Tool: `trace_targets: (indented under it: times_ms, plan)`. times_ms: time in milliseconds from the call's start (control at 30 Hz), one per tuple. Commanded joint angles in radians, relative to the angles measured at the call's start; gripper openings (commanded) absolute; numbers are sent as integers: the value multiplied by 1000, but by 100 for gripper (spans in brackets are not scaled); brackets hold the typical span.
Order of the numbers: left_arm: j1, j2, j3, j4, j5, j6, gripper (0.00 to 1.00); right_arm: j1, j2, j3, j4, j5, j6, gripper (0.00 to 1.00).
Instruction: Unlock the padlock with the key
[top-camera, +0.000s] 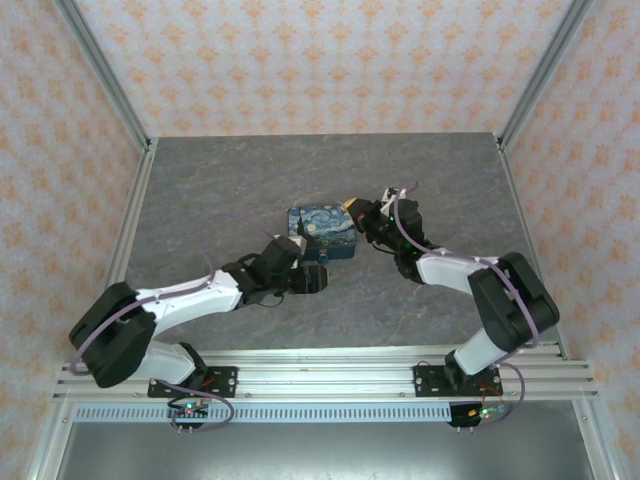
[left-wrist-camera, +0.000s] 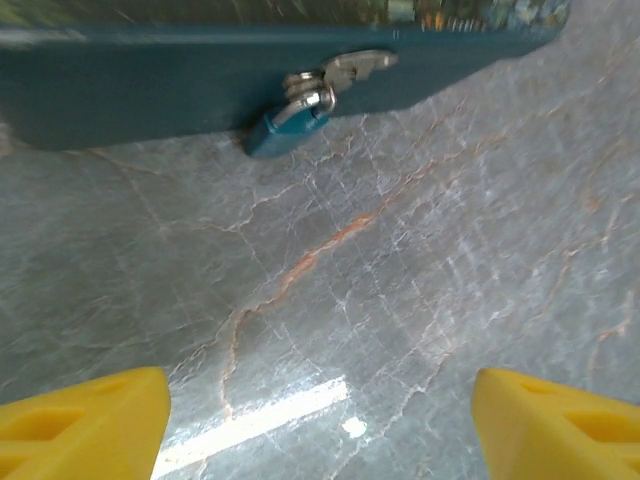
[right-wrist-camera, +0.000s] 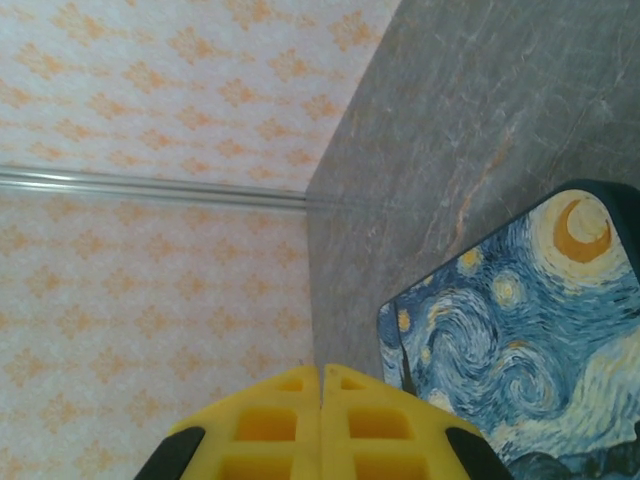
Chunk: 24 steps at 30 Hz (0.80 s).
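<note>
A rounded box (top-camera: 322, 230) with a starry-night painted lid (right-wrist-camera: 530, 330) and dark teal sides (left-wrist-camera: 150, 90) lies mid-table. On its near side a small teal padlock (left-wrist-camera: 288, 127) with a silver shackle hangs from a silver hasp (left-wrist-camera: 358, 63). My left gripper (left-wrist-camera: 320, 425) is open just in front of that side, its yellow fingers (left-wrist-camera: 85, 420) wide apart over bare table, short of the padlock. My right gripper (right-wrist-camera: 321, 385) is shut at the box's far right corner, with nothing visible between its pads. The key is out of view.
The grey marble table (top-camera: 450, 190) runs to patterned walls (right-wrist-camera: 150, 90) at the back and sides, with metal frame posts (top-camera: 105, 75) in the corners. Both arms reach toward the box from the near rail (top-camera: 320, 385).
</note>
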Motion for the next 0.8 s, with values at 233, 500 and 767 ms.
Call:
trace_targets:
  times_ms: [233,500,767]
  plan:
    - [-19,154,55,181,-189,142,69,-2,153,45,157,-55,63,0]
    - [-8,306,77,308,-214,177,66,-1,202,57,189,-55,85,0]
    - [13,371,92,395,-247,199,61,-1,237,70,198,-52,98,0]
